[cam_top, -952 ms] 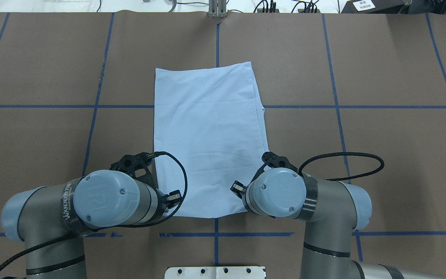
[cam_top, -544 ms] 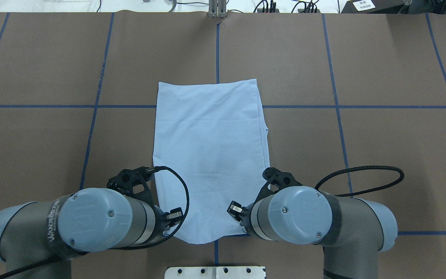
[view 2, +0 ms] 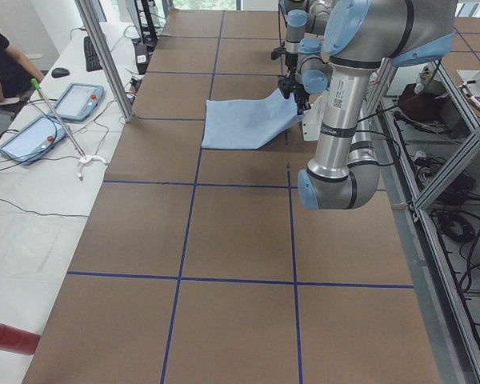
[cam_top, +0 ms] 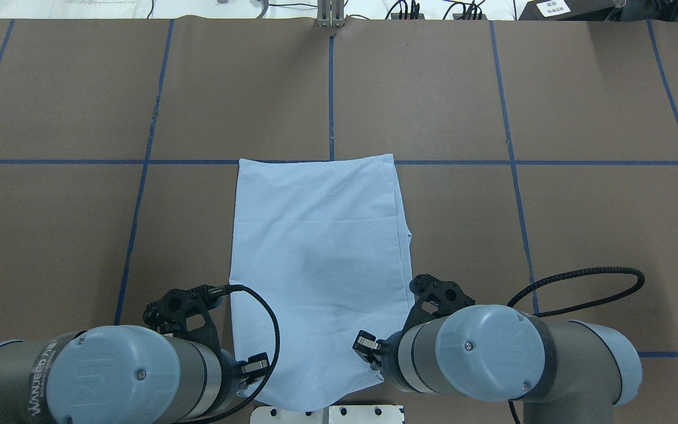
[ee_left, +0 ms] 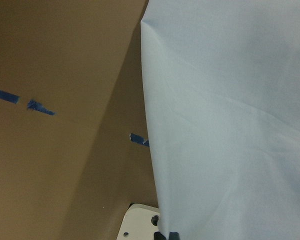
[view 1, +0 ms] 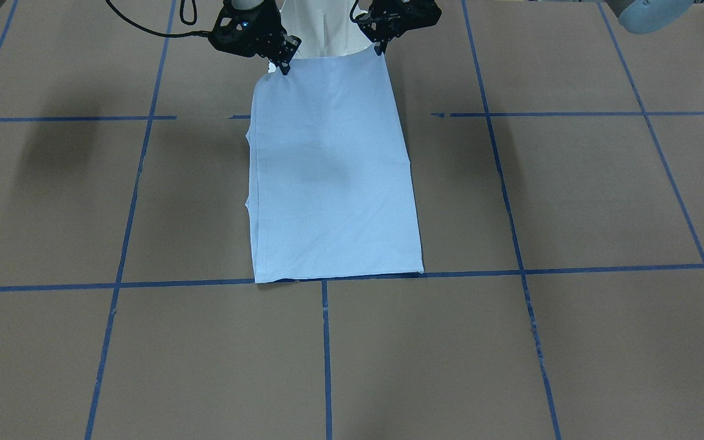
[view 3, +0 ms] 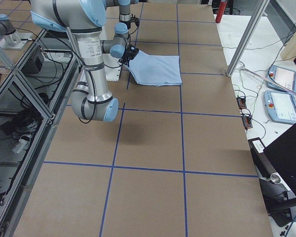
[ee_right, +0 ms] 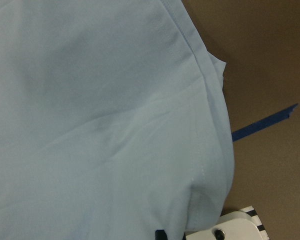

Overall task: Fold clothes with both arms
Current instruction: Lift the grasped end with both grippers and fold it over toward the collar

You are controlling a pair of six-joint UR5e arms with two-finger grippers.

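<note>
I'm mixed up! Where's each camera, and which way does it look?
Overhead: behind left arm, right arm, looking down.
Front: across table, facing them; left tool, right tool hold shirt.
Left side: table's end; left arm near.
Right side: opposite end; right arm near.
Left wrist: shirt, close.
Right wrist: same; all share shirt.

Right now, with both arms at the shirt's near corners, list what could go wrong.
1. The left arm's fingers and the right arm's fingers pinch the T-shirt only at its very corners. Either corner might slip out and skew the fold.
2. The near edge sags between them over the white base plate and could snag there.
3. The tucked layers peek out along one side, so a pull may spill them.
</note>
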